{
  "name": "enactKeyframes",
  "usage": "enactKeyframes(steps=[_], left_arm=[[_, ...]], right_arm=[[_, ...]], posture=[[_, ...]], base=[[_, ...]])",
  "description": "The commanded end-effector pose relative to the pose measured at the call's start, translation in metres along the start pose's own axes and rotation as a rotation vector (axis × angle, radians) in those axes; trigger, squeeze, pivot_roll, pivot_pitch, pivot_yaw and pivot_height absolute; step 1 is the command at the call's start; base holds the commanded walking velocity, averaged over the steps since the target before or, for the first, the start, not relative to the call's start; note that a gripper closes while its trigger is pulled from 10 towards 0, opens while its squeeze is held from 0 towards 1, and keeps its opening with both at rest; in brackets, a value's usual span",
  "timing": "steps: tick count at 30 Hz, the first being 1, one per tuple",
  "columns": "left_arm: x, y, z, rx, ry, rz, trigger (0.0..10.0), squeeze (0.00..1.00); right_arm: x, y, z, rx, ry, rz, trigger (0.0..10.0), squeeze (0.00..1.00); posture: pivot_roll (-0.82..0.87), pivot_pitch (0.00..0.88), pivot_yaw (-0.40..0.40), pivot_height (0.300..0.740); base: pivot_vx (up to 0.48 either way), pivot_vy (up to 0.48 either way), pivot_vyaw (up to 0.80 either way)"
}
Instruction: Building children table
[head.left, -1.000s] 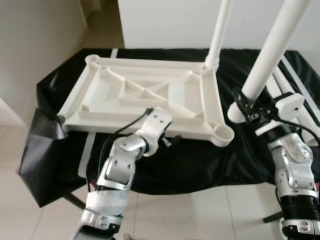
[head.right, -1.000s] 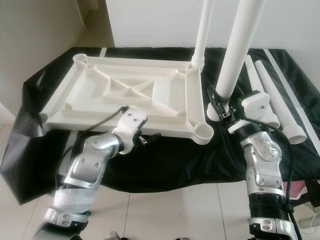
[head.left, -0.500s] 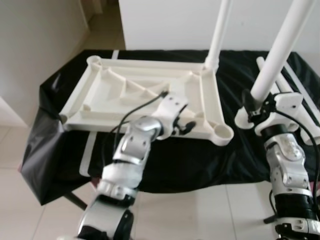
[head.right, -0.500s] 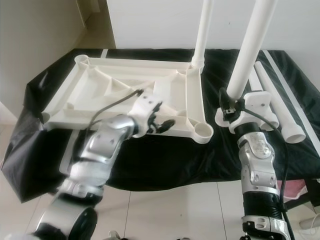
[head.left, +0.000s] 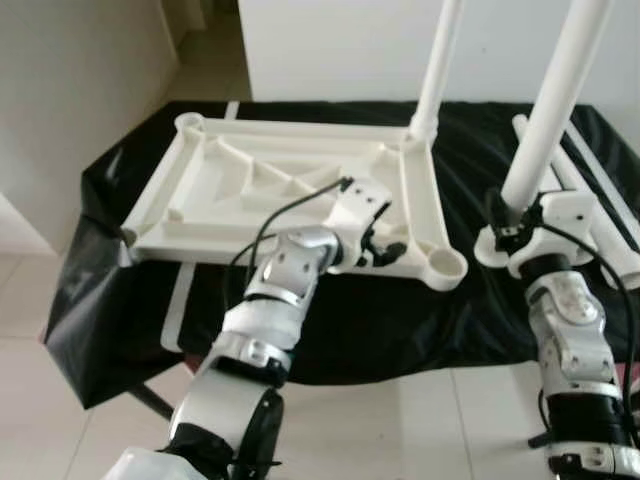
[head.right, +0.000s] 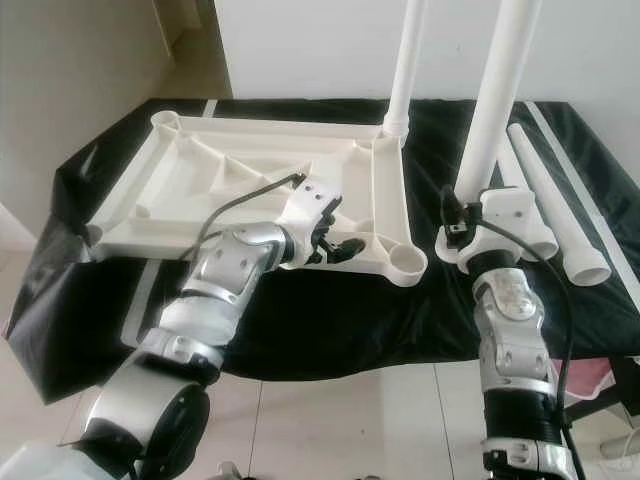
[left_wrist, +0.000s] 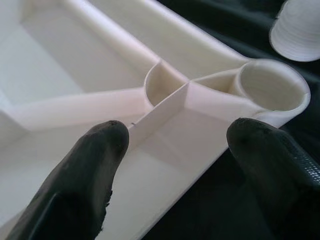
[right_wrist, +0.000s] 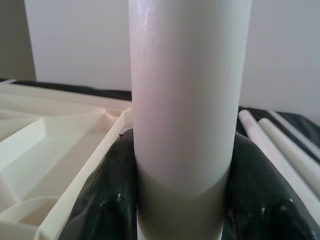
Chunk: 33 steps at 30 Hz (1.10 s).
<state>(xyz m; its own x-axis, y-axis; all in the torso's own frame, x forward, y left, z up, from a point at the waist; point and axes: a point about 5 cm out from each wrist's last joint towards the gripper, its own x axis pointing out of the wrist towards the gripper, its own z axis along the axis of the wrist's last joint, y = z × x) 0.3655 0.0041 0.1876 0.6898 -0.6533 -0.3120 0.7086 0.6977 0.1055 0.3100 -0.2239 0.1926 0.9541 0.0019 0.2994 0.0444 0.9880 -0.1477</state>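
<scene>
White tabletop (head.left: 270, 190) lying upside down on a black cloth (head.left: 400, 320), ribs and corner sockets facing up. One leg (head.left: 437, 70) standing upright in the far right corner socket. Near right corner socket (head.left: 443, 266) empty.

Left gripper (head.right: 335, 240) reaching over the near right part of the tabletop, close to the empty socket, fingers (left_wrist: 80, 185) spread wide with nothing between them. From the left wrist view, a rib and the open socket (left_wrist: 270, 87) lying just past the fingertips, one finger above the tabletop's inside, the other above the cloth outside its edge.

Right gripper (head.left: 515, 225) closed around a second leg (head.left: 550, 100) near its lower end, holding it upright beside the tabletop's right edge, lower end down by the cloth. Black fingers (right_wrist: 107, 200) pressed on both sides of the tube.

Two more legs (head.right: 550, 215) lying flat on the cloth to the right, side by side.
</scene>
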Motion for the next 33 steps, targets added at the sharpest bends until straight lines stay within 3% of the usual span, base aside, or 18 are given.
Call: enactKeyframes(steps=[1,6,13,23,27,31,33], left_arm=[[0.006,0.004,0.004,-0.042,0.026,0.442,10.0,0.00],[0.010,0.001,0.002,-0.011,0.070,0.492,10.0,0.00],[0.014,-0.007,-0.018,0.052,0.174,0.427,10.0,0.00],[0.023,-0.026,-0.014,0.078,0.146,0.390,10.0,0.00],[0.027,-0.042,-0.015,0.177,0.145,0.332,10.0,0.00],[0.028,-0.048,-0.016,0.232,0.134,0.282,10.0,0.00],[0.027,-0.050,-0.023,0.332,0.133,0.224,10.0,0.00]], right_arm=[[0.001,0.002,0.004,-0.004,-0.010,-0.002,10.0,0.00],[0.002,0.003,0.005,-0.005,-0.009,-0.006,10.0,0.00],[0.005,0.000,0.010,-0.007,-0.021,-0.028,10.0,0.00],[0.008,-0.006,0.016,-0.020,-0.034,-0.042,10.0,0.00],[0.010,-0.008,0.024,-0.026,-0.056,-0.047,10.0,0.00],[0.010,-0.009,0.026,-0.032,-0.061,-0.048,10.0,0.00],[0.009,-0.009,0.028,-0.034,-0.068,-0.046,10.0,0.00]], posture=[[-0.05,0.049,0.016,0.740],[-0.05,0.052,0.016,0.740],[-0.05,0.060,0.022,0.740],[-0.04,0.061,0.019,0.740],[-0.05,0.064,0.023,0.740],[-0.05,0.064,0.023,0.740],[-0.05,0.064,0.027,0.740]], base=[[0.000,0.000,0.00],[0.000,0.000,0.00],[0.000,0.000,0.00],[0.000,0.000,0.00],[0.000,0.000,0.00],[0.000,0.000,0.00],[0.000,0.000,0.00]])
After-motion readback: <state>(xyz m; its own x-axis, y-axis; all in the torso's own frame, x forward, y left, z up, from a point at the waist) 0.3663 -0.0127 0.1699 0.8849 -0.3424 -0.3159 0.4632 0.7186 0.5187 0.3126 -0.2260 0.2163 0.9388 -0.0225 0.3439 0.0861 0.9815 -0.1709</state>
